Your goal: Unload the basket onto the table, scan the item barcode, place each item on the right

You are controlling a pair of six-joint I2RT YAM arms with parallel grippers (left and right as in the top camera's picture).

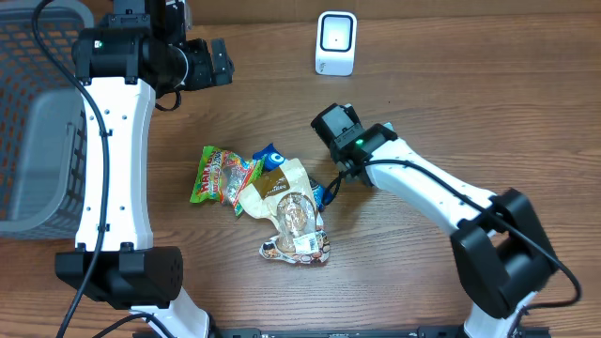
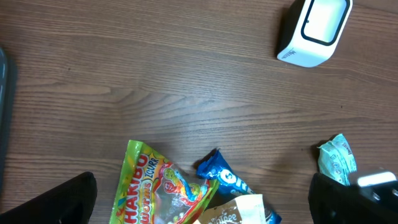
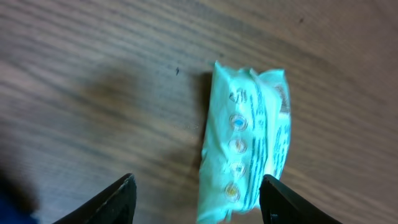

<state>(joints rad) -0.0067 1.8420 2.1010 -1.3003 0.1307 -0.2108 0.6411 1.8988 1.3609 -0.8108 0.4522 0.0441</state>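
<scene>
Basket: a grey mesh basket [image 1: 38,122] at the table's [image 1: 470,84] left edge, well to the left of the left pincer, with the left arm between them.
Left pincer: the left pincer [image 1: 223,62] hangs over the far part of the table with its jaws spread wide and nothing held. In its own wrist view the dark fingers [image 2: 56,202] fill the two bottom corners.
Haribo bag: a green and yellow Haribo bag [image 1: 218,176] lies flat on the near side of the left pincer, well apart from it. It is the leftmost piece of a snack pile.
Blue packet: a blue packet [image 1: 272,155] pokes out of the same pile, between the two pincers.
Beige bag: a beige cookie bag [image 1: 291,202] lies over the pile's middle, to the left of the right pincer and nearer the robot.
Scanner: the white scanner [image 1: 336,42] with a dark-framed window stands upright beyond the right pincer, well apart from it and to the right of the left pincer.
Right pincer: the right pincer [image 3: 199,202] points down at the wood with its jaws parted fairly wide, gripping nothing.
Mint packet: the mint packet [image 3: 249,149] lies flat on the table between the right pincer's fingers [image 3: 118,199]. It has a clear gap to the left one and sits close against the right one; I cannot tell whether they touch.
</scene>
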